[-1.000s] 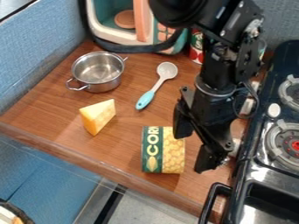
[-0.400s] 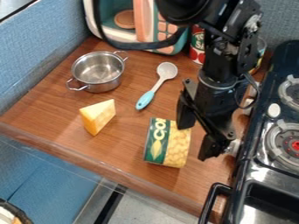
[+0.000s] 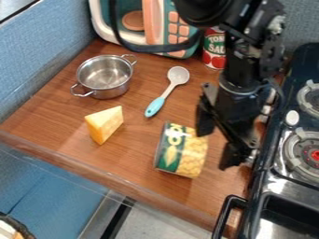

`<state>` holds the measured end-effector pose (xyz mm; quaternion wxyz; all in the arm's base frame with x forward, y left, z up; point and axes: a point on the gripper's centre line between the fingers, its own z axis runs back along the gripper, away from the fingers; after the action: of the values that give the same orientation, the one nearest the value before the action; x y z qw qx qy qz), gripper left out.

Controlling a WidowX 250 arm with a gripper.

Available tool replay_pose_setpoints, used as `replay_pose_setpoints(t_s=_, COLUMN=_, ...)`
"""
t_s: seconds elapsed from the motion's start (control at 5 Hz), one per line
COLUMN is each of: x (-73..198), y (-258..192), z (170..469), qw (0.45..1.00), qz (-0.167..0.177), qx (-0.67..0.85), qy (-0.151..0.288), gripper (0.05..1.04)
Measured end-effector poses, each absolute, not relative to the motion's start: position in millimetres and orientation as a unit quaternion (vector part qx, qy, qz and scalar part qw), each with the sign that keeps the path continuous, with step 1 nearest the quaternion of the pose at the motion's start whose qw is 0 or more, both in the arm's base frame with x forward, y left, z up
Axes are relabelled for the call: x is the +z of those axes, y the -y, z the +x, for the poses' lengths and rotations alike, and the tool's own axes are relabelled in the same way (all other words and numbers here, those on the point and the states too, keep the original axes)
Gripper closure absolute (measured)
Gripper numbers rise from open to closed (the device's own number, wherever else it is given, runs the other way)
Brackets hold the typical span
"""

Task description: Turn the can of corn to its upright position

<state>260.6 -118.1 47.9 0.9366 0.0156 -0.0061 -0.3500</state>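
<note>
The black gripper (image 3: 215,147) hangs over the right part of the wooden counter, its two fingers spread apart. The corn can (image 3: 181,151), with a green and yellow label, lies at a slant just left of the gripper, its upper end leaning to the right. One finger (image 3: 204,120) is beside the can's upper right corner; whether they touch I cannot tell. Nothing is held between the fingers.
The yellow cheese wedge (image 3: 105,124) lies left of the can. Behind are a metal pot (image 3: 105,76), a spoon (image 3: 167,90), a red tomato can (image 3: 213,49) and a toy oven (image 3: 127,37). A black stove (image 3: 278,186) borders the right side.
The gripper first moved back a little, then shifted to the right. The corn can turned from nearly straight to a slant and slid slightly right and back.
</note>
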Motion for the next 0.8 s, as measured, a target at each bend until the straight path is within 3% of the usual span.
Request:
replay_pose_setpoints(t_s=0.2, x=29, y=118, z=249, qw=0.935, qz=0.023, qx=-0.351, qy=-0.034, gripper=0.085)
replay_pose_setpoints(t_s=0.6, x=36, y=120, z=246, qw=0.934, qz=0.039, qx=-0.353, qy=-0.033, gripper=0.085)
replay_pose_setpoints(t_s=0.8, x=55, y=110, z=250, qw=0.942, qz=0.039, qx=-0.334, qy=-0.004, gripper=0.085)
